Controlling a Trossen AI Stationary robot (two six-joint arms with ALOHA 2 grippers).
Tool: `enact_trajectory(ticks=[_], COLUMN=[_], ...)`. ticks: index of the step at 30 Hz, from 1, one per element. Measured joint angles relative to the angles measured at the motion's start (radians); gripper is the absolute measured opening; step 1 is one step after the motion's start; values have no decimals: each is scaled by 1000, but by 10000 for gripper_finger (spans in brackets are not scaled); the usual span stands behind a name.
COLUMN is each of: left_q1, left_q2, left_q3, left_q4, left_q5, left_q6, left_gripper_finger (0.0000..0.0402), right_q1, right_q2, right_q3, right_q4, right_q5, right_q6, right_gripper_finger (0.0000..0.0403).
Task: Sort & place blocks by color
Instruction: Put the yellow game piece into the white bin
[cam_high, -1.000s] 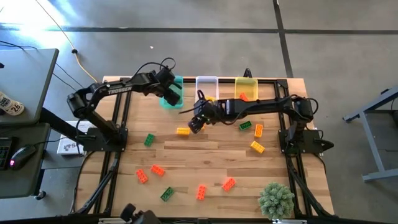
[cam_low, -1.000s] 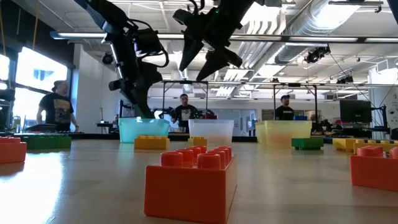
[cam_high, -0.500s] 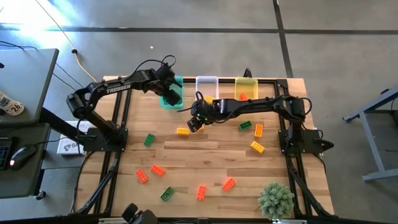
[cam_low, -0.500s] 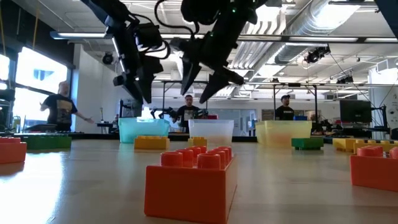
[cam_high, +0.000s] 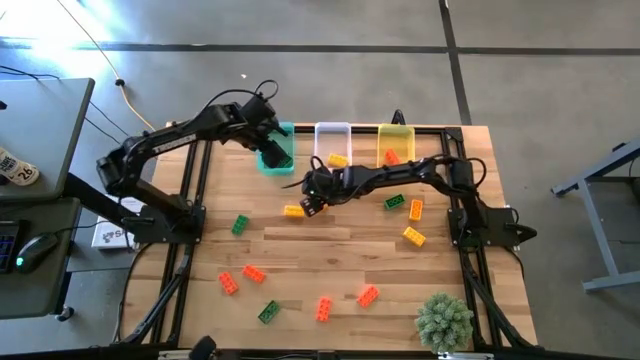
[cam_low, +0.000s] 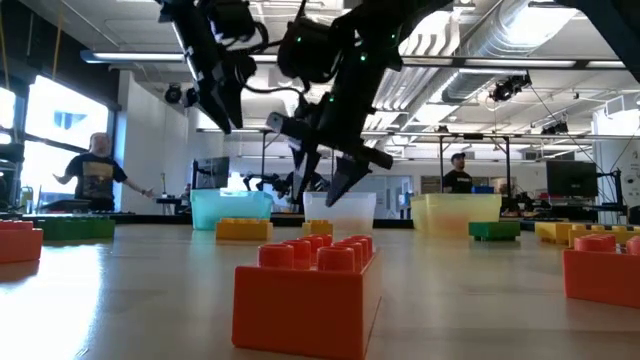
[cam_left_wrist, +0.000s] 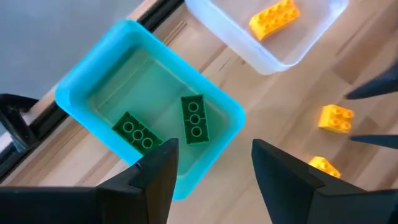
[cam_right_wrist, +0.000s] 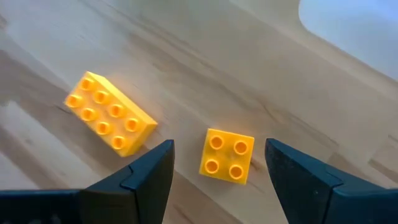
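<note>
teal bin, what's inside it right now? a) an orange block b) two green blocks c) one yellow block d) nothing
b: the left wrist view shows two green blocks lying inside the teal bin, while the yellow block sits in the clear bin.

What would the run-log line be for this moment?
left gripper: open, above teal bin, two green blocks inside | right gripper: open, over small yellow block on table
</note>
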Motion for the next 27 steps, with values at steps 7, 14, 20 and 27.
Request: enact_trajectory(ticks=[7, 14, 20, 27], left_q1=[-34, -78, -111, -125], left_q2=[-114, -209, -245, -241], left_q3=[0, -1, -1, -1], left_q4=[-50, -75, -75, -75], left_q5=[0, 0, -1, -4], left_q6=[-9, -28, -45, -45], left_gripper_finger=[193, 193, 193, 193], right_q1=[0, 0, 0, 0], right_q2=[46, 88, 91, 91], right_q3=[0, 0, 2, 3], right_q4=[4, 0, -9, -8], right_q5=[-4, -35, -31, -35], right_q6=[1, 6, 14, 21], right_gripper_finger=[238, 220, 147, 116])
